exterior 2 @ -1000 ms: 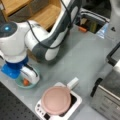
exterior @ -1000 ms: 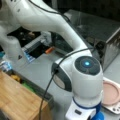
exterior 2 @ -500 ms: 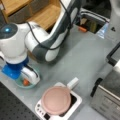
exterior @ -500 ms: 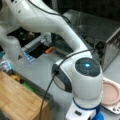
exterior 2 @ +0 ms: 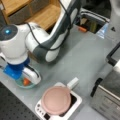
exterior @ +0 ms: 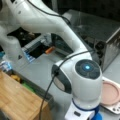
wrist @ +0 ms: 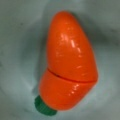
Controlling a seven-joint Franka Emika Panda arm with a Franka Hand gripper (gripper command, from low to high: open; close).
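Arm sank slightly over last second; we hover gripper [exterior 2: 25, 79] low over pale bowl [exterior 2: 20, 85] on desk [exterior 2: 75, 57]. Toy carrot [wrist: 68, 62] lies directly beneath fingers, inside bowl. Finger spread: cannot tell. Pink pan [exterior 2: 56, 100] well aside.

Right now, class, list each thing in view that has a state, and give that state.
toy carrot: lying on its side in the bowl, two halves joined.
bowl: upright on the table, carrot inside.
gripper: low over the bowl.
pink pan: flat on the white cooktop.
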